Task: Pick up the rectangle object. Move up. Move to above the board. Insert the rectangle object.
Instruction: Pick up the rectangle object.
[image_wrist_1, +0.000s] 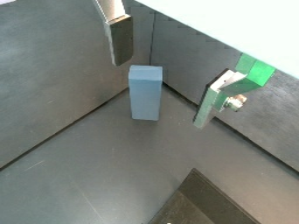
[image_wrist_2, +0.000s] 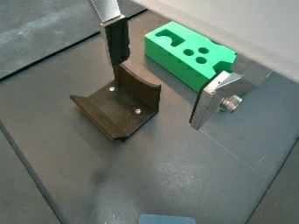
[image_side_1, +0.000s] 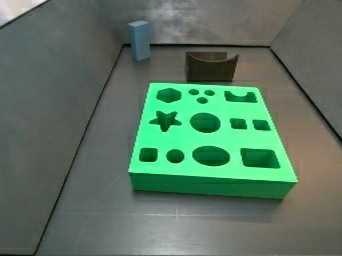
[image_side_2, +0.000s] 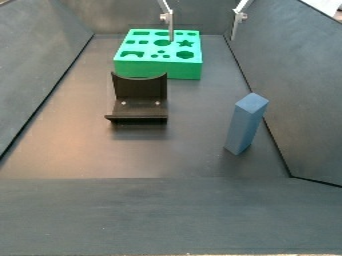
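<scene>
Tool (image_wrist_1: 166, 77) with fingers (image_wrist_1: 121, 39) spread wide and holding nothing, raised above the floor, light-blue rectangle object (image_side_2: 246, 123) upright near the side wall — well apart from the green board (image_side_1: 210, 139), dark fixture (image_side_2: 139, 96) between them

- In both wrist views we look steeply down past the open gripper (image_wrist_1: 166, 77) from close above the floor; one takes in the rectangle object (image_wrist_1: 145, 92), one the board (image_wrist_2: 188, 54) and fixture (image_wrist_2: 119, 108).
- In both side views we look from higher and farther off, from opposite ends, sharing the board (image_side_1: 209, 137), the fixture (image_side_2: 139, 100) and the rectangle object (image_side_2: 246, 123).
</scene>
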